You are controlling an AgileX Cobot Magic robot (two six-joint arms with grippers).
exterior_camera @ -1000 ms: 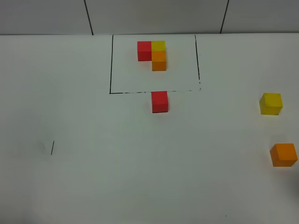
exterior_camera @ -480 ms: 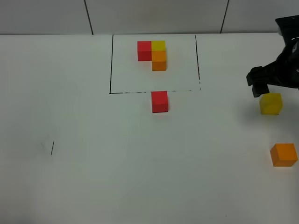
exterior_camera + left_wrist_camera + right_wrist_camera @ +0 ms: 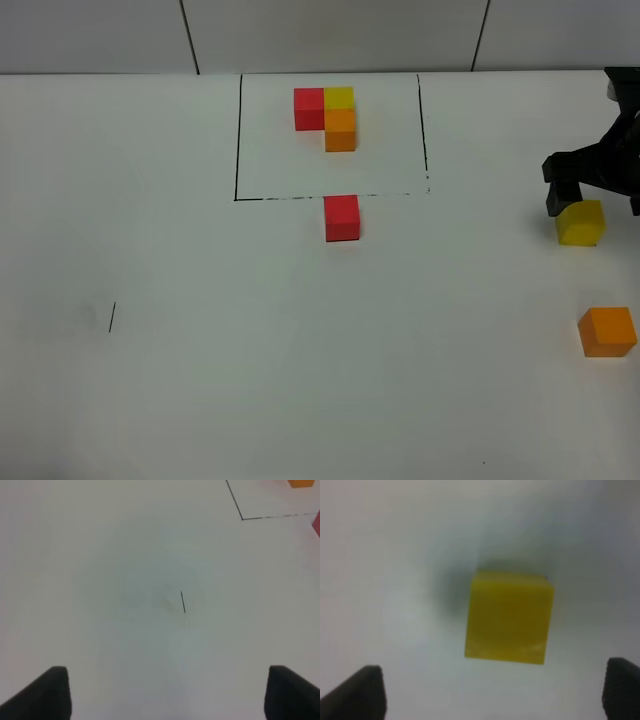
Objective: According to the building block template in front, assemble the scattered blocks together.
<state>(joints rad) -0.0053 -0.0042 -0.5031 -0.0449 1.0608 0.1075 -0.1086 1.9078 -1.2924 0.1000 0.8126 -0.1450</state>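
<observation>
The yellow cube [image 3: 509,617] may be knocked askew — not gripped — if the wide-open right end effector [image 3: 487,692] is lowered off-centre over it.

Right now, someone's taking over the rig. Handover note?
Left claw: open, over bare table, holding nothing.
Right claw: open at the yellow cube, no grip yet.
Red cube sits just outside the marked box, at its near line; orange cube is near the right edge; template is inside the box.
Done: nothing joined.
Left: grip yellow, gather all three cubes into the template's L.
</observation>
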